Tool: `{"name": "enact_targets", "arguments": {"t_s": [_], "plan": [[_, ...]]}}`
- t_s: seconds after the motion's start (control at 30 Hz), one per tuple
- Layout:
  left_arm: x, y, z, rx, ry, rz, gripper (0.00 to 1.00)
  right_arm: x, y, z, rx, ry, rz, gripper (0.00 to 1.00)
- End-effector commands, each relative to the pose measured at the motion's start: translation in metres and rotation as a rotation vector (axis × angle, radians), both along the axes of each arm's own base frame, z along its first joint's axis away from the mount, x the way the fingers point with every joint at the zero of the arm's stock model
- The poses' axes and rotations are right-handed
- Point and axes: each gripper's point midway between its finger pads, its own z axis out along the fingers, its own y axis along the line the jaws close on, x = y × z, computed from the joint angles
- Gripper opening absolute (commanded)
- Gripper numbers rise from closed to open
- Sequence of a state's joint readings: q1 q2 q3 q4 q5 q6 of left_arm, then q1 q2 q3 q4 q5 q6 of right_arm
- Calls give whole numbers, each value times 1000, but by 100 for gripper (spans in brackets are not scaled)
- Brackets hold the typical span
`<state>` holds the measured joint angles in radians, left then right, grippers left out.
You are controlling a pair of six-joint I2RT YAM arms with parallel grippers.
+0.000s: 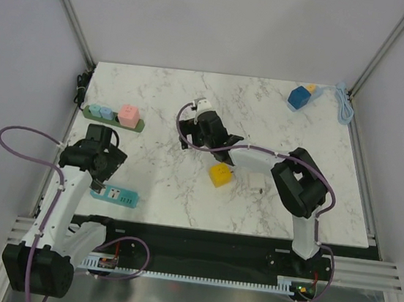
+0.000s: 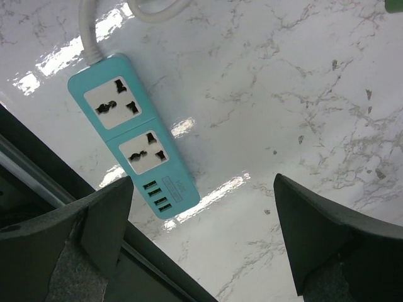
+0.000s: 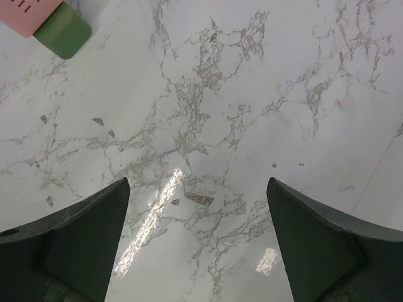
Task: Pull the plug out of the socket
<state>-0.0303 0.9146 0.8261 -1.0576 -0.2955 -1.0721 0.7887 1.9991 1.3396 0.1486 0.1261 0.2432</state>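
A teal power strip (image 1: 115, 196) lies near the table's front left edge. In the left wrist view both sockets of this strip (image 2: 132, 135) are empty, and its white cable (image 2: 91, 31) leads off the top. My left gripper (image 2: 201, 233) hangs open just above and beside its USB end, holding nothing. A green power strip (image 1: 114, 118) at the left carries a pink plug (image 1: 127, 114) and blue plugs (image 1: 101, 111). My right gripper (image 3: 198, 239) is open over bare marble, right of that strip, whose pink and green end (image 3: 50, 22) shows at its top left corner.
A yellow cube plug (image 1: 220, 174) and a small white plug (image 1: 257, 182) lie loose mid-table beside the right arm. A blue plug (image 1: 299, 97) and a light blue cable (image 1: 344, 102) sit at the back right. The table's front edge (image 2: 63, 189) runs close to the teal strip.
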Motion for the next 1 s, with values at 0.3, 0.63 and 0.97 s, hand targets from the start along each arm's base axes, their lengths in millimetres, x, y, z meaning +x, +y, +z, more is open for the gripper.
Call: {"name": "enact_targets", "arguments": {"t_s": [0.3,0.63,0.97], "plan": [[11,-21,8,-49,-69,-195,100,3,39,13,-52,-109,111,98],[14,-25,29,-10,-99,-353,100,11,73,9,-67,-120,236,98],[13,-36,58,-76,-186,-327,100,6,101,-16,-41,-105,366,98]]}}
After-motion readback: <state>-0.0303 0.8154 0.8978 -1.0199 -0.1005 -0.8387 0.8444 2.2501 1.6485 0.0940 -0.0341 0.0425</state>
